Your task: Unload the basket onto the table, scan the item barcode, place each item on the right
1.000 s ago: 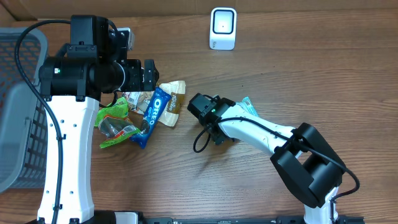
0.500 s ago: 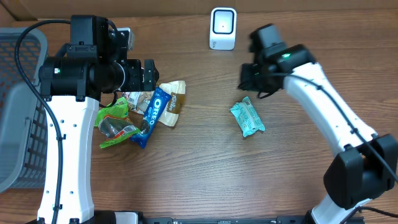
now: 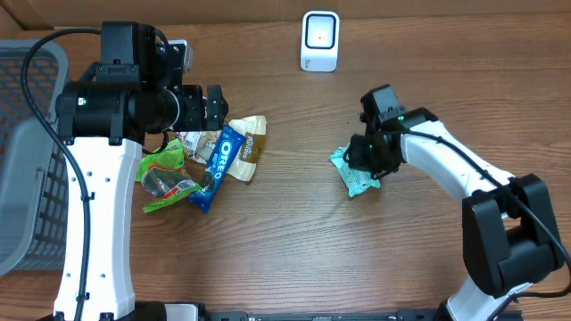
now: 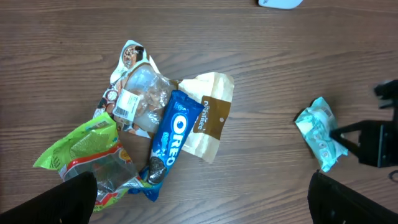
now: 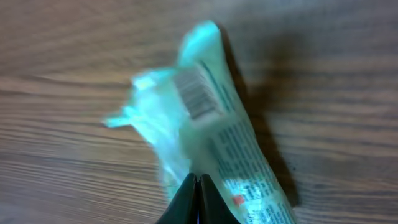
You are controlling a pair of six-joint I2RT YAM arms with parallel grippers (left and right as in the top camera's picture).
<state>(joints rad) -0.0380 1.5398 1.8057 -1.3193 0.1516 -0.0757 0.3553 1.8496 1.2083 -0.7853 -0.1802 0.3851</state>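
A teal snack packet [image 3: 355,171] lies flat on the wooden table, right of centre. In the right wrist view the teal packet [image 5: 217,137] shows its white barcode label [image 5: 198,98] facing up. My right gripper [image 3: 366,153] is down at the packet's upper edge. Its fingertips [image 5: 198,180] are pressed together over the wrapper, and I cannot make out any film between them. The white scanner [image 3: 320,40] stands at the back of the table. My left gripper [image 3: 214,107] hangs wide open above a pile of snacks, holding nothing.
Left of centre is a pile with a blue Oreo pack [image 3: 227,160], a green bag [image 3: 165,174], a cream packet [image 3: 254,147] and a clear wrapper [image 4: 140,99]. A grey basket [image 3: 27,178] sits at the left edge.
My right arm swung from left of the packet up toward the scanner, then came down onto the packet's upper edge, shutting as it went. The left arm has not moved.
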